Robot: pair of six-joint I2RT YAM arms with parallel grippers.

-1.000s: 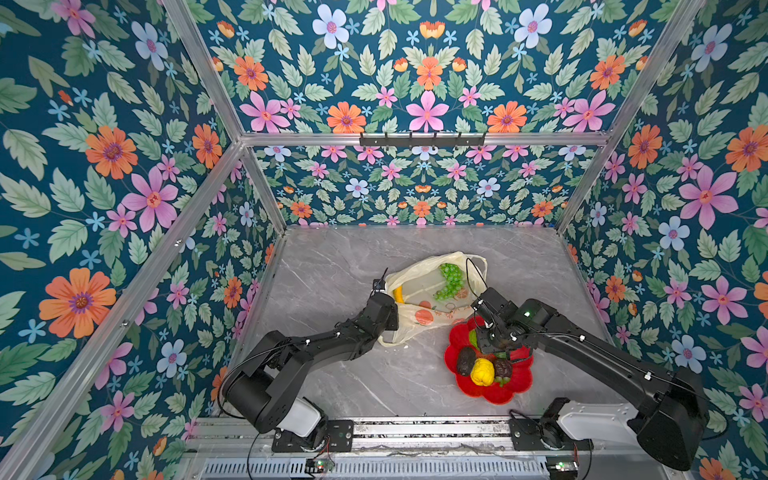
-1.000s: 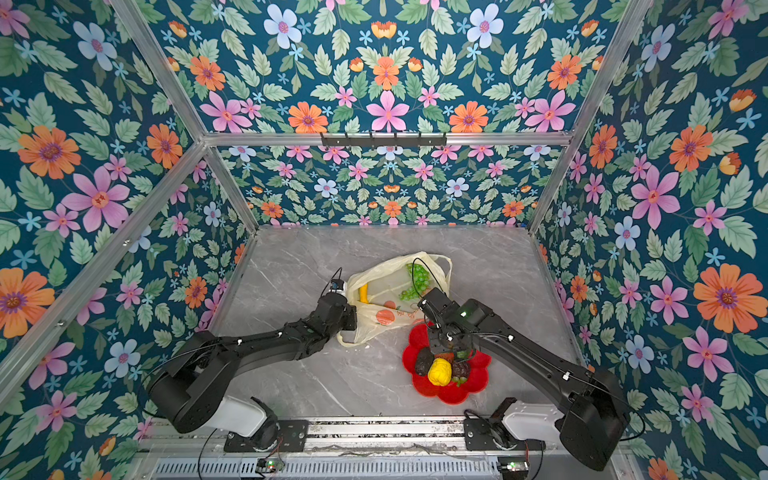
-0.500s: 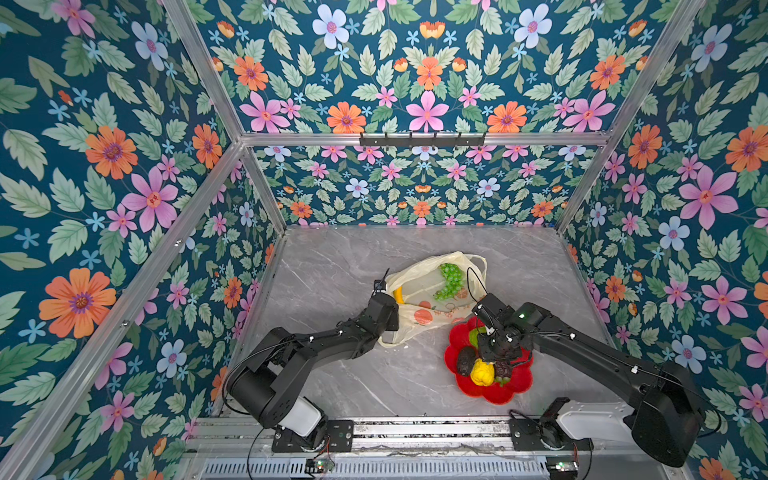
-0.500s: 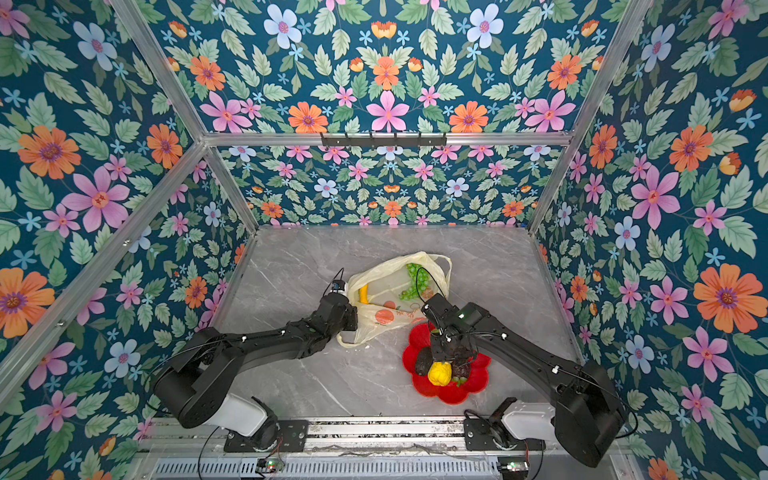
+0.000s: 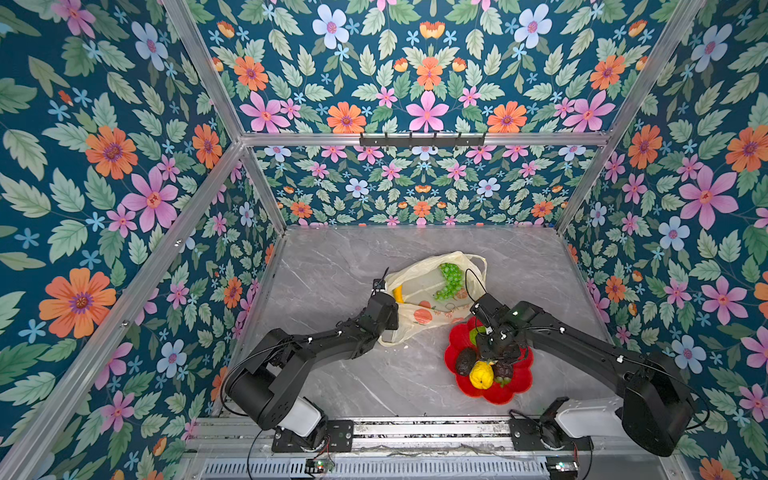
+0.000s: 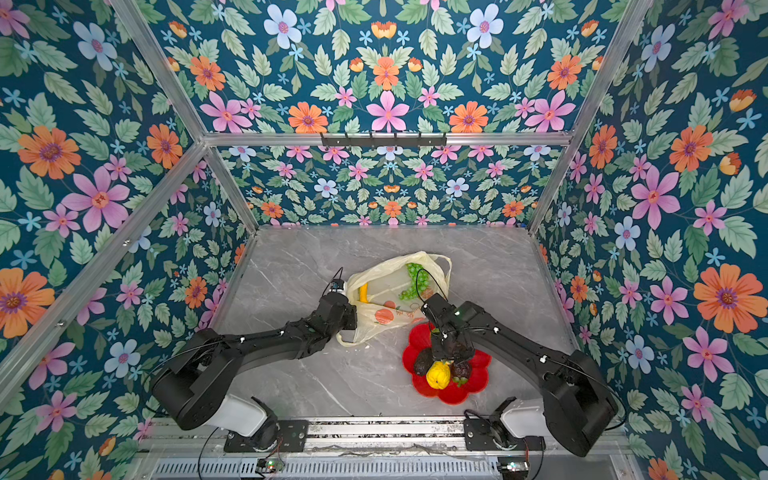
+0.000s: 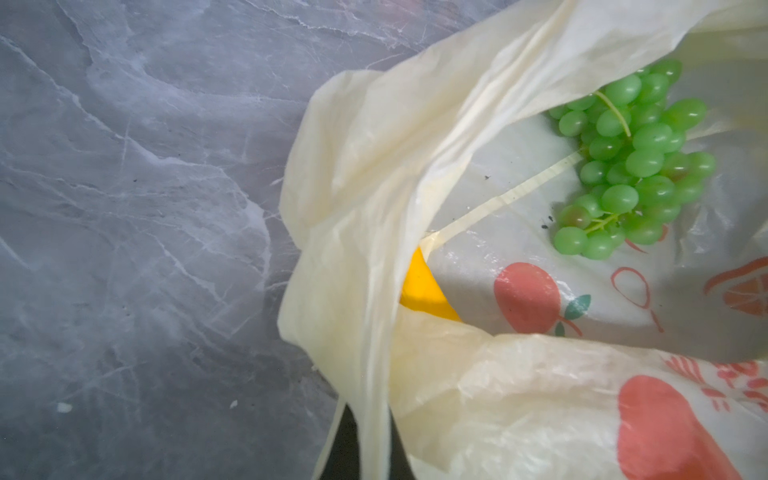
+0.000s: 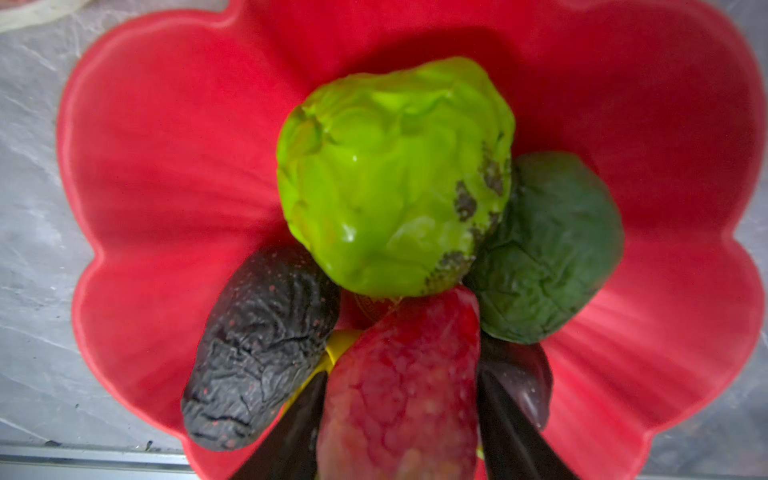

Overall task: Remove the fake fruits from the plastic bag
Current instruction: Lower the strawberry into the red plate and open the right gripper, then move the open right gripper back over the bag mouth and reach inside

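The plastic bag [image 5: 419,286] [image 6: 386,282] lies open on the grey table. Inside it I see a green grape bunch [image 5: 449,280] [image 7: 631,162] and a yellow banana [image 5: 398,293] [image 7: 424,286]. My left gripper [image 5: 390,330] [image 7: 372,449] is shut on a fold of the bag's rim [image 7: 374,166]. The right gripper [image 5: 492,356] [image 8: 401,374] hangs low over the red dish. A red strawberry [image 8: 399,399] sits between its fingers, which lie against both its sides. In the dish are a lemon [image 5: 481,374], a dark avocado [image 8: 257,345], a bright green bumpy fruit [image 8: 390,174] and a dark green one [image 8: 548,249].
The red flower-shaped dish [image 5: 515,386] [image 6: 473,382] [image 8: 166,166] stands near the table's front right, close to the bag. Flowered walls close in the back and both sides. A metal rail [image 5: 415,428] runs along the front edge.
My right gripper has dropped lower over the dish and opened wider, around the strawberry. The left gripper and the bag have stayed put.
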